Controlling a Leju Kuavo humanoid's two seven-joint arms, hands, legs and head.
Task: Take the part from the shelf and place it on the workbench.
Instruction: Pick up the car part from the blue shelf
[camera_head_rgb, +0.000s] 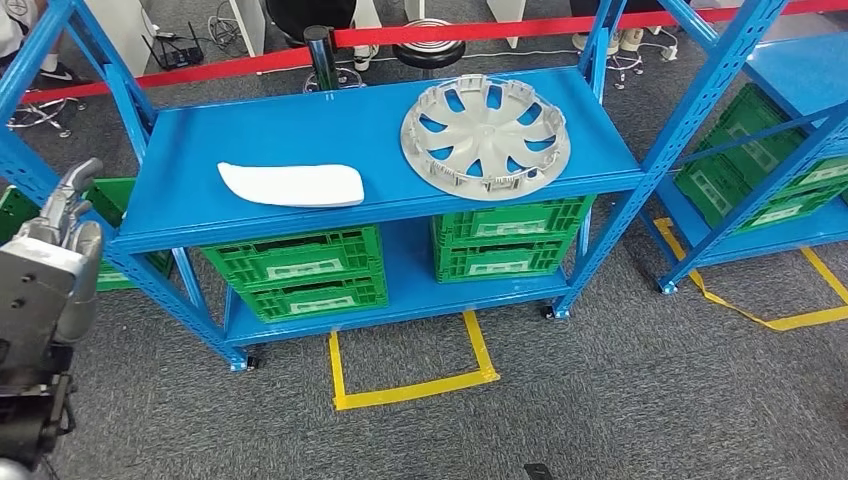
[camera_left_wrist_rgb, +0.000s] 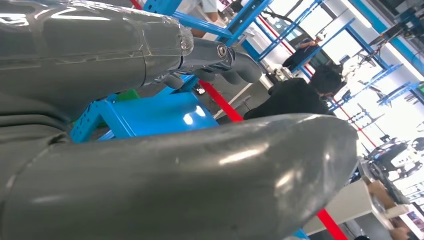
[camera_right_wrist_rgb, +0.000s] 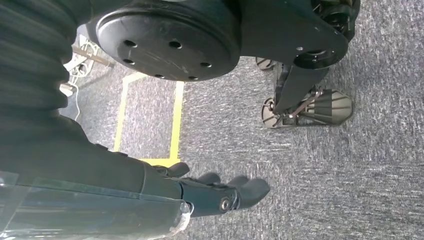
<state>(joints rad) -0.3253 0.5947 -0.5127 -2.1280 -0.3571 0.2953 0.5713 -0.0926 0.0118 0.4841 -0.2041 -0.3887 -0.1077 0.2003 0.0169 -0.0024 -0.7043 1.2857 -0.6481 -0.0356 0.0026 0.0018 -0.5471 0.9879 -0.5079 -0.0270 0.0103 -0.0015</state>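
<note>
On the blue shelf (camera_head_rgb: 300, 140) lie two parts: a white curved panel (camera_head_rgb: 291, 184) towards the front left and a grey wheel cover (camera_head_rgb: 485, 136) at the right. My left hand (camera_head_rgb: 62, 240) is raised at the shelf's left end, below and left of the white panel, fingers apart and holding nothing. Its thick thumb (camera_left_wrist_rgb: 200, 175) and darker fingers (camera_left_wrist_rgb: 220, 62) appear close up in the left wrist view, with the shelf (camera_left_wrist_rgb: 150, 112) beyond. My right hand (camera_right_wrist_rgb: 200, 192) hangs over the grey carpet, fingers extended, empty.
Green crates (camera_head_rgb: 300, 270) sit on the lower shelf level. A second blue rack (camera_head_rgb: 780, 130) with green crates stands at the right. Yellow tape squares (camera_head_rgb: 410, 385) mark the carpet. A red barrier bar (camera_head_rgb: 400, 40) runs behind the shelf. A person in black (camera_left_wrist_rgb: 300, 95) sits beyond.
</note>
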